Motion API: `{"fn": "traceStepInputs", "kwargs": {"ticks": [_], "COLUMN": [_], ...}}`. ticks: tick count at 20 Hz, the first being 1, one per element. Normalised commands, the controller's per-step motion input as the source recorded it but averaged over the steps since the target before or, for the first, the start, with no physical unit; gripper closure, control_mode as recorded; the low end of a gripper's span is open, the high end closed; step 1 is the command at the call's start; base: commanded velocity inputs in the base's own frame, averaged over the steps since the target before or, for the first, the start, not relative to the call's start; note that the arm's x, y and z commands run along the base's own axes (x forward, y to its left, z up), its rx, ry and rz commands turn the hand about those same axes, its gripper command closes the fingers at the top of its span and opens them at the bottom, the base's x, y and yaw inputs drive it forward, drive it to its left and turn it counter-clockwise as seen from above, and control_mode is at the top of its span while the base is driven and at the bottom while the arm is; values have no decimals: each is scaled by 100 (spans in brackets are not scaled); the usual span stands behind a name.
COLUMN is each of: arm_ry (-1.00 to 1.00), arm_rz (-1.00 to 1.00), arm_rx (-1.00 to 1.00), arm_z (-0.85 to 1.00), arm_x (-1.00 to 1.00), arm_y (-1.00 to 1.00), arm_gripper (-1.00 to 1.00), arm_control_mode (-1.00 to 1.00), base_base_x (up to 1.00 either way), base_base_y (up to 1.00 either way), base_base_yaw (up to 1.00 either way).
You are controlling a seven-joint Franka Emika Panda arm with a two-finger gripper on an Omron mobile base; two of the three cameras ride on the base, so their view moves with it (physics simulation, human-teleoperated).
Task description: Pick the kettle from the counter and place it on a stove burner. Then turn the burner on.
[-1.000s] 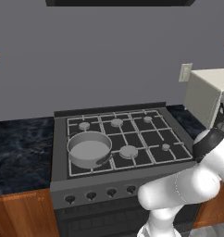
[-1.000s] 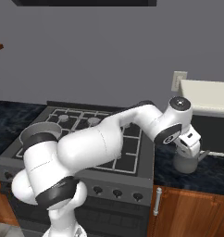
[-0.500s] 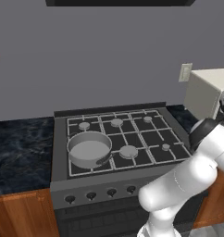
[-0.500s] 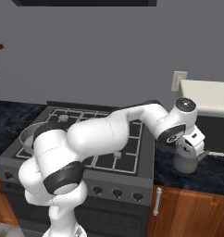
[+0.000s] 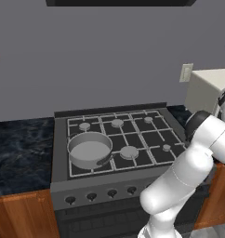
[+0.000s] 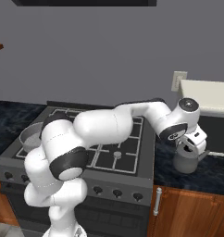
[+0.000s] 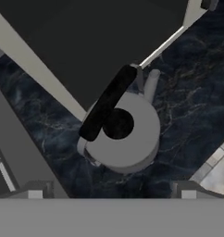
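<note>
Right base view: the gripper [image 6: 191, 144] hangs right over the kettle [image 6: 188, 160], which stands on the counter [image 6: 211, 177] at the stove's three o'clock; contact is hard to judge. Hand view: the kettle [image 7: 125, 134] sits at centre, dark handle [image 7: 108, 102] slanting toward one o'clock; the fingers [image 7: 35, 190] stand wide apart, holding nothing.

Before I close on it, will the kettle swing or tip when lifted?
Probably rigid: the kettle looks like squat grey metal. Held by its raised dark handle, it may swing slightly. The side spout suggests off-centre weight.
</note>
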Motion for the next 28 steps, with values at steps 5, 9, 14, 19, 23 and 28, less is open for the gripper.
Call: {"fn": "traceStepInputs", "kwargs": {"ticks": [5,9,14,19,23,28], "arm_ry": [0,0,0,0,0,0], "arm_rz": [0,0,0,0,0,0], "arm_rx": [1,1,1,1,2,1], "arm_z": [-12,-12,-10,-7,-5,-11], "arm_x": [14,16,18,19,20,25], "arm_y": [-17,-15,-9,-12,-18,-7], "arm_gripper": [-100,-100,-100,-100,-100,-100], "arm_control_mode": [-100,-100,-100,-100,-100,-100], "base_base_x": [0,0,0,0,0,0], "base_base_y": [0,0,0,0,0,0], "base_base_yaw": [0,0,0,0,0,0]}}
